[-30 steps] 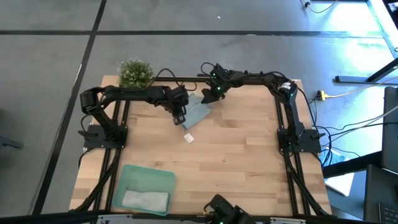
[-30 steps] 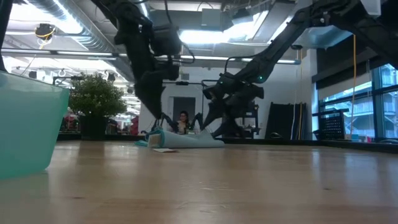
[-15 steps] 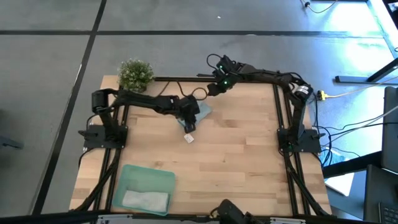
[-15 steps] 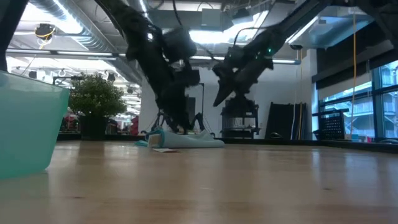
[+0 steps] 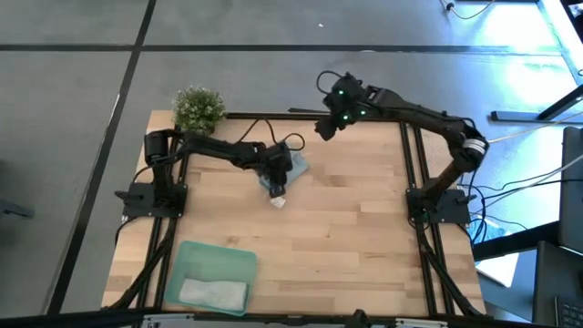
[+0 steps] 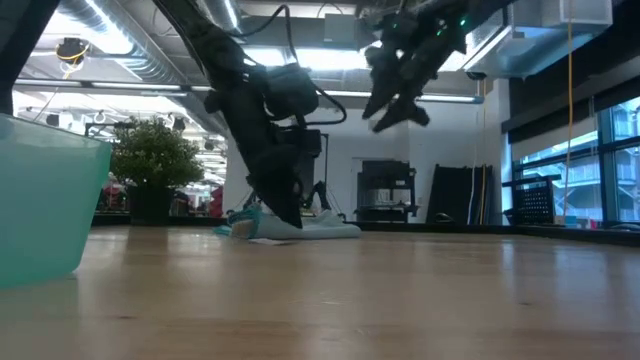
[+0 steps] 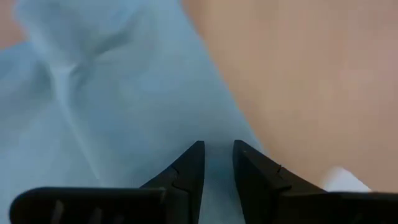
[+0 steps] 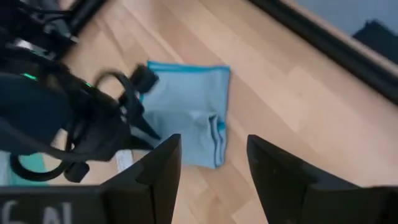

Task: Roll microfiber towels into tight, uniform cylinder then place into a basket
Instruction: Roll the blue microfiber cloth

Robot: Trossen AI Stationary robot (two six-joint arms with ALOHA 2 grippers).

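The left gripper (image 5: 278,185) rests on the light blue towel (image 8: 186,118) (fingers narrowly parted, grasp indeterminate). The right gripper (image 5: 324,128) hangs above the table (image 5: 355,228), fingers spread.

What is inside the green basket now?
The basket holds one pale grey towel, lying at its near end. The rest shows bare bottom. Anything beneath that towel is covered.

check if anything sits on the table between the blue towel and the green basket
Only one small thing does. The light blue towel lies under the left gripper, and bare wood runs to the basket except a small white tag beside the towel.
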